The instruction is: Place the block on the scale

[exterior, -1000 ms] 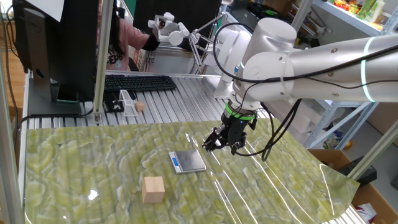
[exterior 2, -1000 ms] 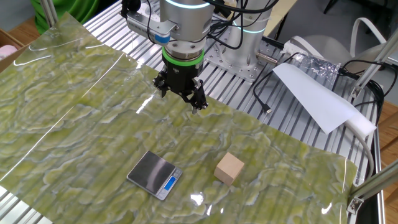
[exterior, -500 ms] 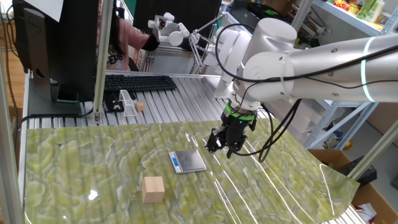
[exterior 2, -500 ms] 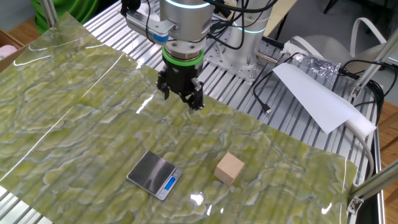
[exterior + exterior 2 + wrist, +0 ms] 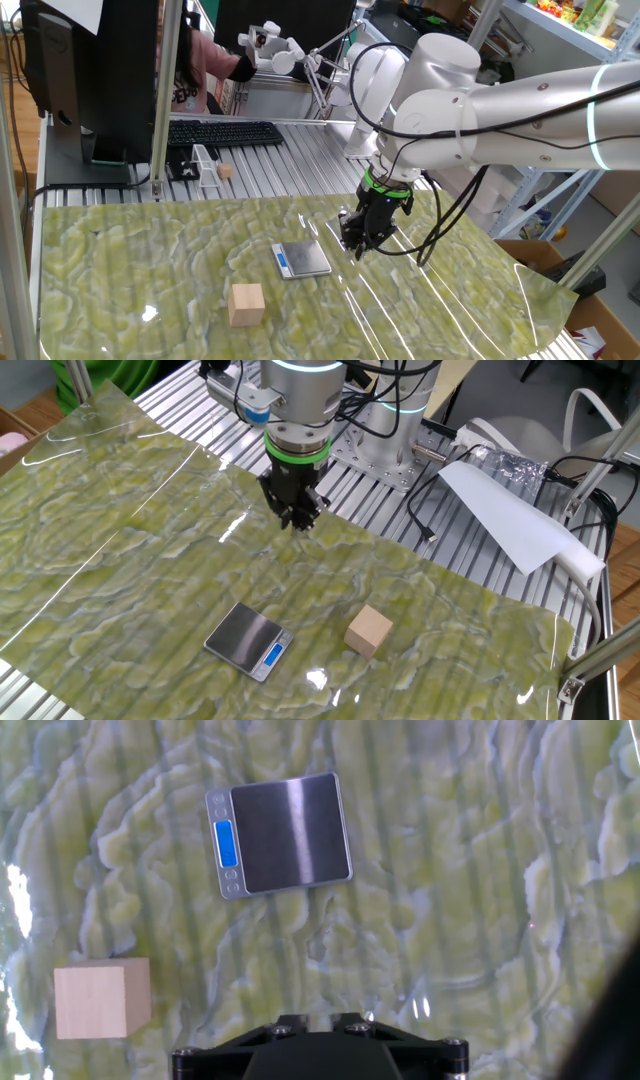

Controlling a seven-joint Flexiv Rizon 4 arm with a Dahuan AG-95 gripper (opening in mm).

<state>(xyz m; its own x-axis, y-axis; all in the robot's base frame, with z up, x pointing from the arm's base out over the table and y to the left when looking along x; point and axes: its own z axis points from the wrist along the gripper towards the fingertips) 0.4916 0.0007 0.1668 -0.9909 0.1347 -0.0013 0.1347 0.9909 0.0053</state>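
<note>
The table [image 5: 150,205] is ribbed metal — a glossy green-and-yellow marbled sheet [image 5: 120,270] covers most of it. On that sheet lies the scale [image 5: 302,259], blue display strip along one edge, plate bare. The block [image 5: 246,304] sits near the scale — apart from it, not touching.

We count one block [image 5: 246,304], a plain light-tan wooden cube, and one scale [image 5: 302,259] with a single silver-grey weighing plate and a single blue display strip, both lying on the one green marbled mat [image 5: 120,260] that covers the table. Above them we see one robot arm [image 5: 500,95] carrying one gripper [image 5: 358,238]. On the ribbed metal bench behind the mat we find one black keyboard [image 5: 222,132] and one small wooden cube [image 5: 226,171], and in the other fixed view we make out one white sheet of paper [image 5: 505,512]
</note>
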